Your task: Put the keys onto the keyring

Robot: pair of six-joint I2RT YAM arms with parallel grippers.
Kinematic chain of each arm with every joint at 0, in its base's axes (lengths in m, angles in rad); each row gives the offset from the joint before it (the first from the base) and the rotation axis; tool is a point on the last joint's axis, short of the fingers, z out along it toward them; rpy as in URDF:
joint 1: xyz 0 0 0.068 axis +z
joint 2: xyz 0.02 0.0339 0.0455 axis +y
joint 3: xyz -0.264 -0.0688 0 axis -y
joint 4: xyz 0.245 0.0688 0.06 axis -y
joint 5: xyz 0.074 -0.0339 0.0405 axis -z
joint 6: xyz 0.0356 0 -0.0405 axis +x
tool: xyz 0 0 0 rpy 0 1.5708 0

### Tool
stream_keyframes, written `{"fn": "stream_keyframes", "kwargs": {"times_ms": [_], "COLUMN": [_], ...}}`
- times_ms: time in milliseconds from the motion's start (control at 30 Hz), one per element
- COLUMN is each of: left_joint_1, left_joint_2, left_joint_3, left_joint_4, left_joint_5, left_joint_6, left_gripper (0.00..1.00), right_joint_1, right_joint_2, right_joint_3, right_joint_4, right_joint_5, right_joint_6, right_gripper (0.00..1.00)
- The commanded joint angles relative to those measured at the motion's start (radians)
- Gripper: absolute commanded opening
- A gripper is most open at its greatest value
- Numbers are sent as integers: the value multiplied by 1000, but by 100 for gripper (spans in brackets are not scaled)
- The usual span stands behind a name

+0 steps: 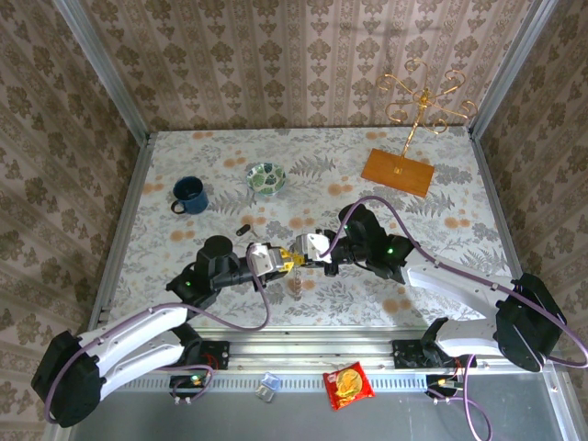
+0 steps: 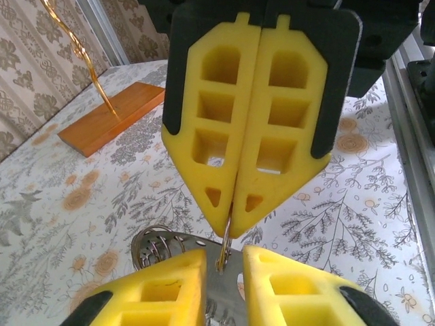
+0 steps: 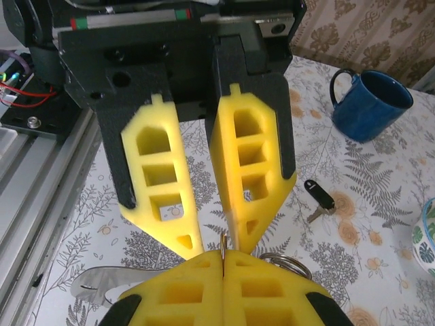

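The keyring (image 2: 226, 242) stood upright and edge-on, a thin band clenched between the shut pads of the right hand (image 2: 234, 227), well above the middle of the bench (image 1: 441, 257). The left hand (image 3: 221, 243) faced it, fingers parted either side. Most of the ring was hidden behind foam. The dark key (image 3: 319, 195) lay flat and slantwise towards the mug (image 1: 188, 194), with open bench around it.

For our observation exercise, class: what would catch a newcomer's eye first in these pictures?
Two yellow-fingered grippers meet tip to tip at the centre of the table, the right gripper shut on the keyring, the left gripper slightly open. A black key lies beyond them, and a gold wire stand rises far right.
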Motion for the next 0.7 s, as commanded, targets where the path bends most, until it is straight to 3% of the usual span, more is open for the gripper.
{"fn": "stream_keyframes", "kwargs": {"times_ms": [0, 433, 533, 600, 667], "left_joint_1": [7, 11, 11, 11, 12], "left_joint_2": [4, 18, 21, 20, 11], "left_joint_3": [-12, 6, 13, 14, 14], "left_joint_4": [46, 105, 116, 119, 120], "left_joint_5": [29, 46, 49, 47, 35], "left_joint_6": [-30, -46, -47, -44, -43], "left_gripper": [18, 14, 9, 1, 0], "right_joint_1": [-5, -2, -3, -2, -5], "right_joint_2": [-23, -12, -11, -11, -20], "right_joint_3": [-2, 11, 13, 14, 11], "right_joint_4": [40, 27, 17, 8, 17], "right_joint_5": [-61, -120, -125, -123, -93], "right_joint_6": [20, 46, 45, 44, 56], "right_gripper": [0, 0, 0, 0, 0]}}
